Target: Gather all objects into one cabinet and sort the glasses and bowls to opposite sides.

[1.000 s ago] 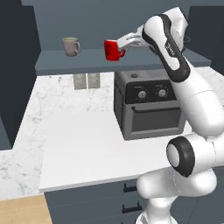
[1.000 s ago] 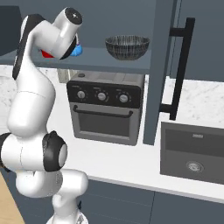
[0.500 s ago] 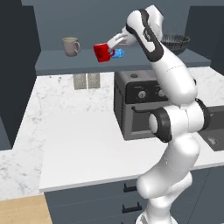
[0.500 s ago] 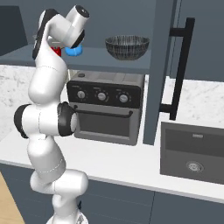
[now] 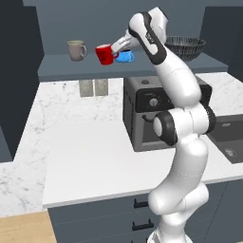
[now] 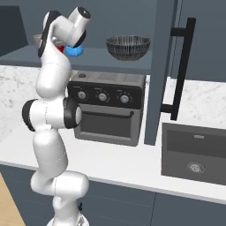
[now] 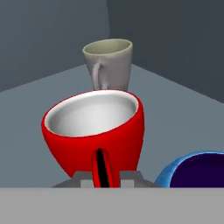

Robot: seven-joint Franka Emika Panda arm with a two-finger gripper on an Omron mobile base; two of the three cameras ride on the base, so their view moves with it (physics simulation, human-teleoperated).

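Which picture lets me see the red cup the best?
The hand view: the red cup sits close up, showing its white inside and handle. In the left base view it is small, held by the gripper over the shelf. The right base view gives just a red sliver behind the arm.

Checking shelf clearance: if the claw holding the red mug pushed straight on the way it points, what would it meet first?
Probably the taupe handled mug, standing directly beyond the glossy red mug the claw grips; depth between them is unclear.
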